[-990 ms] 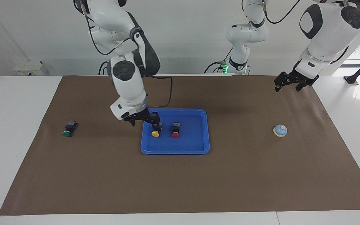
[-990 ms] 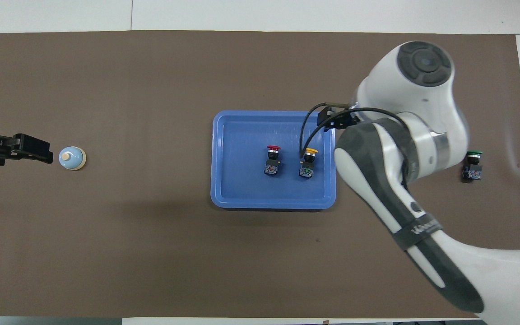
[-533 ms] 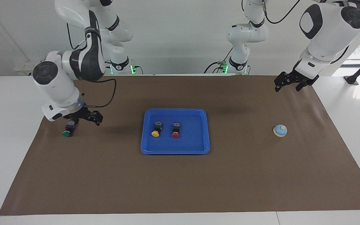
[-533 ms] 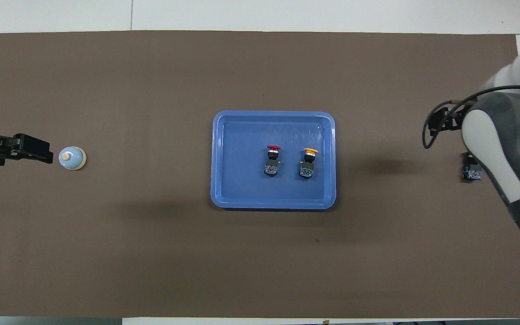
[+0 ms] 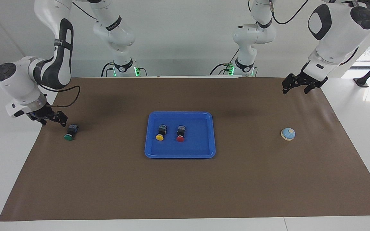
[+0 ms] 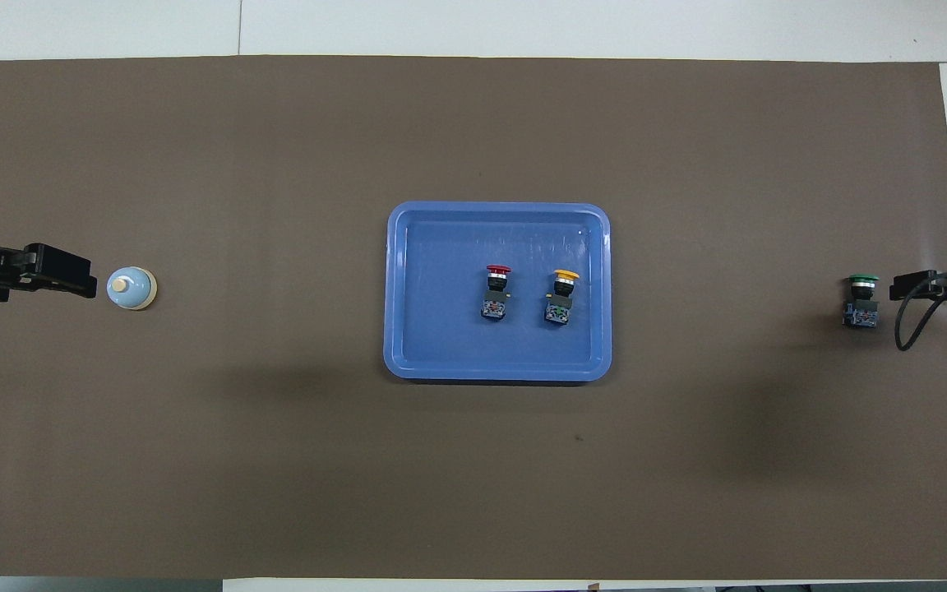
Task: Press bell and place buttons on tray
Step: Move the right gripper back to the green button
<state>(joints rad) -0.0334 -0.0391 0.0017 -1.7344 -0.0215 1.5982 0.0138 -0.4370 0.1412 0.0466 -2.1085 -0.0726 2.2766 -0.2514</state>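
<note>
The blue tray lies mid-table. In it, side by side on their sides, are the yellow button and the red button. The green button lies on the brown mat toward the right arm's end. Just beside it, over the mat's edge, my right gripper is open and holds nothing. The light blue bell stands toward the left arm's end. My left gripper waits open, raised over the mat near the bell.
A brown mat covers most of the white table. A black cable loops from the right wrist.
My right gripper has left the yellow button in the tray, swung to the right arm's end of the table, passed over the green button and is still moving beside it. The left arm has not moved.
</note>
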